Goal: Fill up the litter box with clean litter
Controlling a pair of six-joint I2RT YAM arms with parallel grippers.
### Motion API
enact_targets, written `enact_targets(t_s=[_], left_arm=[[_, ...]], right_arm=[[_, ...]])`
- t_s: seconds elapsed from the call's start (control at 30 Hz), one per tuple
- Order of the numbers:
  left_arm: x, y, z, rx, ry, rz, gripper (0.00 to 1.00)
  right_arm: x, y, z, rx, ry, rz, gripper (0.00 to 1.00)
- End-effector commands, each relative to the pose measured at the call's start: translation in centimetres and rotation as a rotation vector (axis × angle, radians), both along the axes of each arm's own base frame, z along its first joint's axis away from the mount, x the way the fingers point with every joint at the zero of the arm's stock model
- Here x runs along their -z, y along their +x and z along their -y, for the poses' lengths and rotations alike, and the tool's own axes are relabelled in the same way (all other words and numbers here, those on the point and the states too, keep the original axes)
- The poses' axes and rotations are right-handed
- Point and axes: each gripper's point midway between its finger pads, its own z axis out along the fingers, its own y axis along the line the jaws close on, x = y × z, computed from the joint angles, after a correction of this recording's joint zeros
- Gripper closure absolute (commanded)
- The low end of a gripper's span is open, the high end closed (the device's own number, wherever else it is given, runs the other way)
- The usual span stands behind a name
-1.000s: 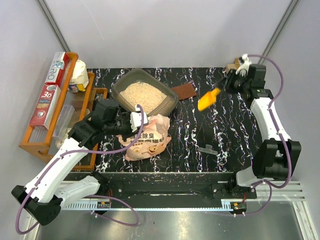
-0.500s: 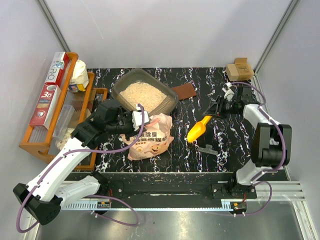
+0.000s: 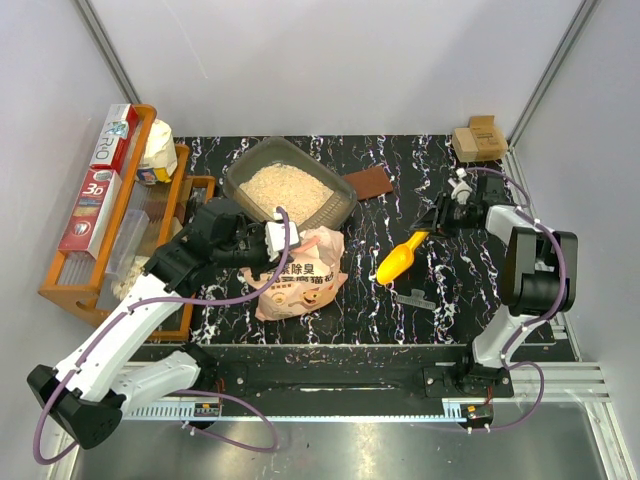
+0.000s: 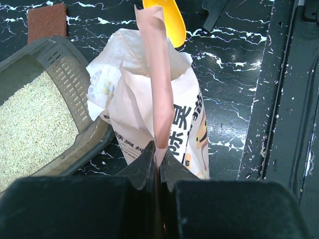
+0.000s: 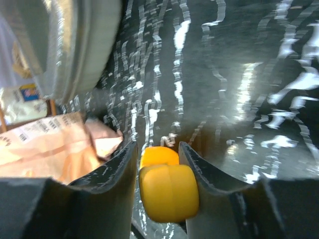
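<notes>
The dark grey litter box sits at the back centre, holding a pale bed of clean litter; it also shows in the left wrist view, box and litter. Leaning against its near side is a pink pig-printed bag, whose folded top edge is pinched in my shut left gripper. The yellow-orange scoop is tilted right of the bag, its handle held up off the table. My right gripper stands around its handle, jaws slightly apart, with a thin gap on one side.
An orange wooden rack with boxes and rolls lines the left edge. A brown pad lies right of the litter box, a cardboard box in the back right corner, and a small grey comb-like tool near the scoop.
My right arm brought the scoop down from the back right towards the table beside the bag, and its jaws have loosened on the handle. The left gripper still pinches the bag.
</notes>
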Motion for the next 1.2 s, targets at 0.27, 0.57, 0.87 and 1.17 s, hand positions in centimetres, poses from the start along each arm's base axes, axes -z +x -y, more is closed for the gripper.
enact_targets(t_s=[0.27,0.57,0.87,1.17], left_arm=[[-3.3,0.4,1.8,0.064,-0.104,0.084,1.0],[-4.8,0.3,2.5,0.064,-0.157,0.069,1.0],[-7.1,0.3,4.7,0.116,-0.206,0.051,1.0],[-7.7,0.7,7.9,0.182,-0.18,0.053,1.0]], right_arm=[[1.4,3.2,10.4,0.196,-0.235,0.053,0.21],[-3.6,3.5,18.2,0.406,-0.689,0.128,0.19],[-16.8,-1.4,1.0,-0.002,-0.28,0.459,0.29],[-18.3,-6.3,-6.7,-0.126,-0.174,0.369,0.35]])
